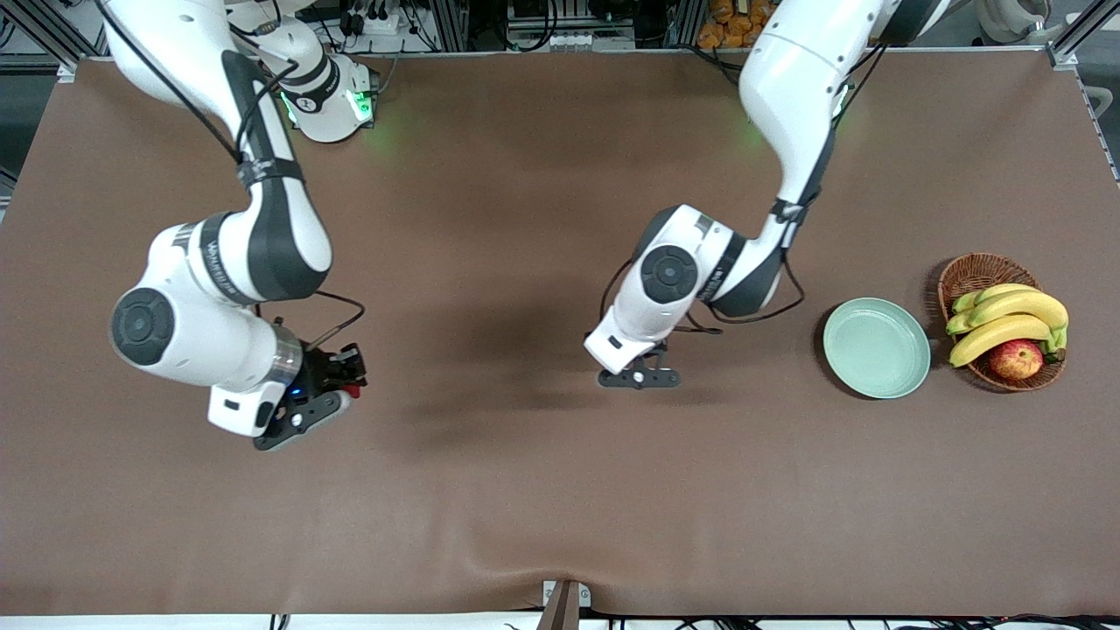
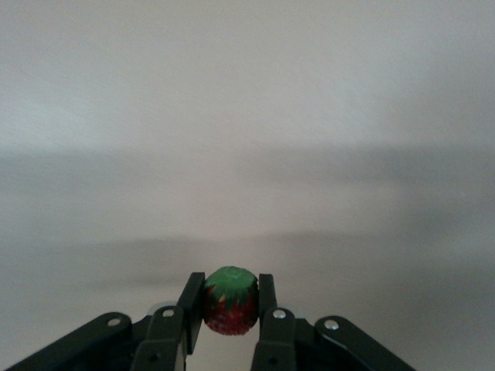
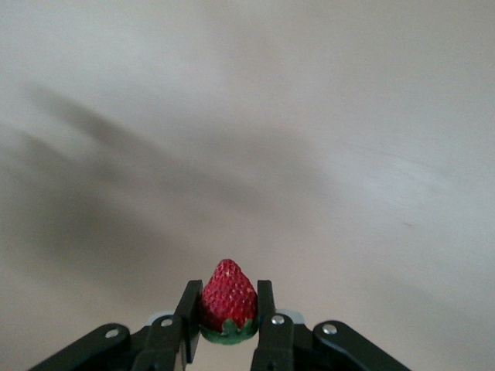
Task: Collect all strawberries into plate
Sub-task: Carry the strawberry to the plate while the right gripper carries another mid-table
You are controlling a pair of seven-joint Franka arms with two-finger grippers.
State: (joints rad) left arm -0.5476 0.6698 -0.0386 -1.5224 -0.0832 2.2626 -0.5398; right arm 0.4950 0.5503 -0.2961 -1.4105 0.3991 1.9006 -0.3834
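My left gripper hangs over the middle of the brown table, shut on a strawberry whose green top faces away from the wrist. The left hand hides that berry in the front view. My right gripper is over the right arm's end of the table, shut on another strawberry held red tip outward; a bit of red shows at its fingers. The pale green plate lies bare toward the left arm's end, well apart from both grippers.
A brown wicker basket stands beside the plate at the left arm's end, holding bananas and a red-yellow apple. The brown cloth has a small ridge at the edge nearest the front camera.
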